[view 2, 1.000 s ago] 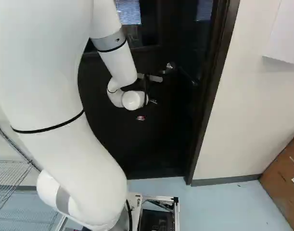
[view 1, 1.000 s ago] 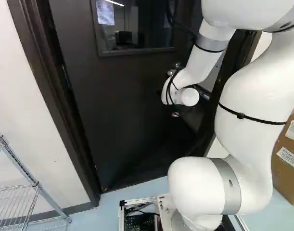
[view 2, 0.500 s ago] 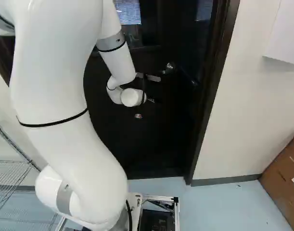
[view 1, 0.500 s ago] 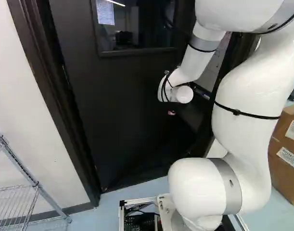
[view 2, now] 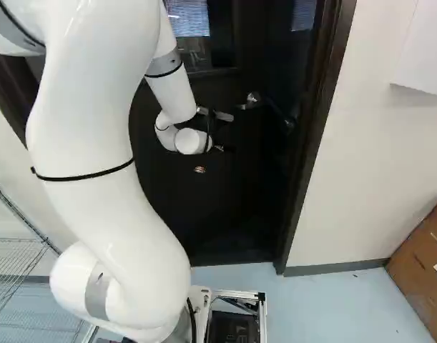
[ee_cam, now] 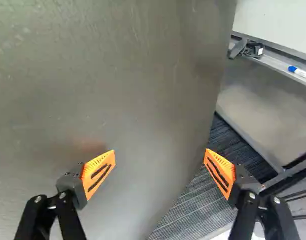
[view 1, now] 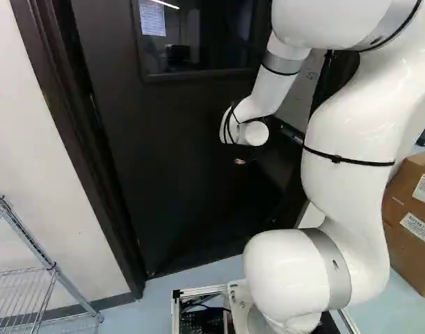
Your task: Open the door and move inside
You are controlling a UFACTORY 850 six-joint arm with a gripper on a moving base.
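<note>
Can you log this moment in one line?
Door: partly open | pincer: open, holding nothing | handle: not gripped | beyond door edge: dark carpet

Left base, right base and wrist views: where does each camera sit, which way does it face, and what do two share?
Left base view: behind the arm, to its left, facing ahead and down at the door; the arm stands right.
Right base view: behind, to its right, same facing; the arm stands left.
Wrist view: on the wrist, looking along the open gripper past the door's edge.
Base views share door, arm and rack.
</note>
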